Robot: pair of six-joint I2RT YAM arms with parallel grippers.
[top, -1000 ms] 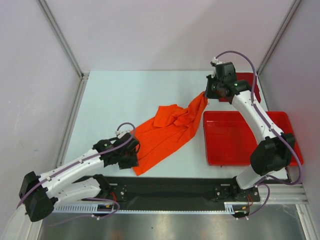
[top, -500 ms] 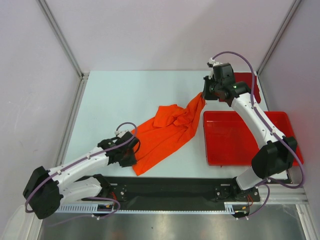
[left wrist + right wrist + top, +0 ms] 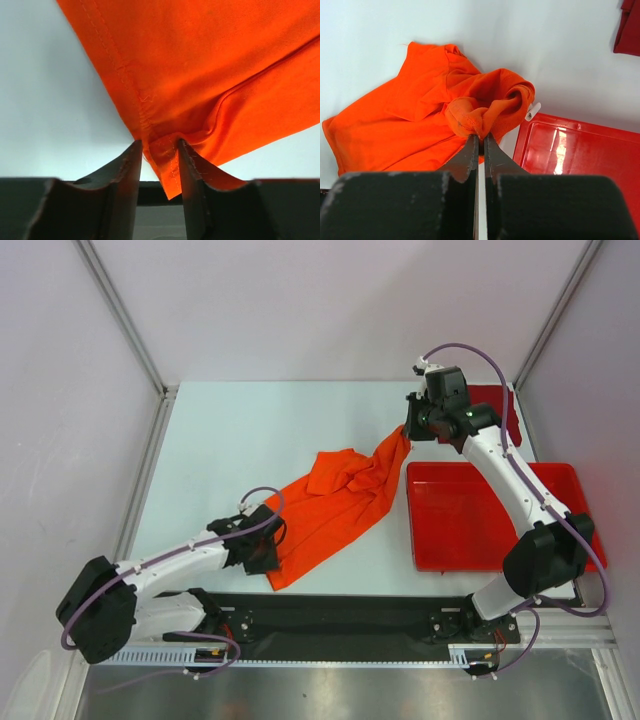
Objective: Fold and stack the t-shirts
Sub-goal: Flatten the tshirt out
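Observation:
The orange t-shirt [image 3: 335, 500] lies crumpled across the middle of the table, stretched from its near corner up to the right. My left gripper [image 3: 268, 558] is at that near corner. In the left wrist view its jaws [image 3: 159, 147] stand apart with the hemmed corner of the orange t-shirt [image 3: 200, 75] hanging between them. My right gripper [image 3: 408, 430] is shut on a bunched fold of the orange t-shirt [image 3: 420, 115] and holds it up, as the right wrist view of that gripper [image 3: 481, 136] shows. The dark red t-shirt [image 3: 495, 400] lies at the far right, partly behind the right arm.
A rigid red tray [image 3: 470, 525] stands right of the orange shirt, its left rim close to the cloth. A white label [image 3: 532, 111] sticks out of the lifted fold near the red tray [image 3: 580, 155]. A black strip runs along the table's near edge by the arm bases.
The left gripper has crept a little nearer and rightward along the shirt's near corner, its jaws narrowing. The right gripper has shifted slightly left with the fold.

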